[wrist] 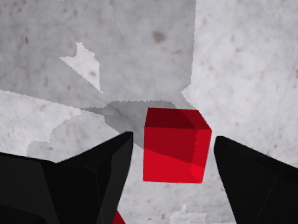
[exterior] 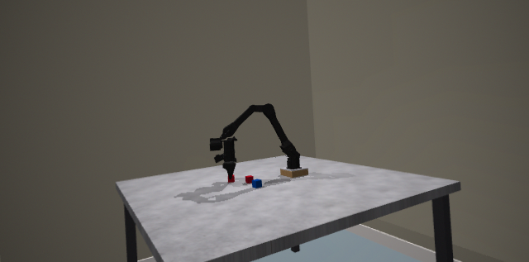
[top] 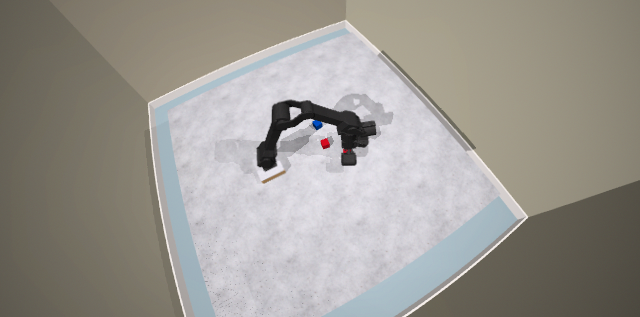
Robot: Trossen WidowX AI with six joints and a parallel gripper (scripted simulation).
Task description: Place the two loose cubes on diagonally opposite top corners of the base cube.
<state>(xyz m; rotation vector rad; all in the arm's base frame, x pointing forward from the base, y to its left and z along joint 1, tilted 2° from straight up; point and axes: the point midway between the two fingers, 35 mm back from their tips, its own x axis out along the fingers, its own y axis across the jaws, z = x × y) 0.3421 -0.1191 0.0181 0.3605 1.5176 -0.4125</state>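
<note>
The gripper (wrist: 172, 163) stands low over the table (exterior: 314, 204), its jaws apart on either side of a red cube (wrist: 174, 144) and closing in, with visible gaps on both flanks, so nothing is gripped yet. This cube sits on the table, the farthest of the three from the arm's tan base plate (exterior: 293, 172); a second red cube (exterior: 249, 178) lies nearer that plate, and the blue cube (exterior: 257, 183) just beside it.

To take the cube well, I judge the fingers should meet two opposite flat faces squarely. From the wrist, the cube appears turned slightly against the jaws, so closing may nudge it; squaring up first would keep it level for the later placement.

Which cube is the fixed base cannot be told for certain. From above, the gripped-for cube (top: 345, 151) is nearly hidden under the wrist. The red patch at the lower left of the wrist view is cut off and unidentifiable.
</note>
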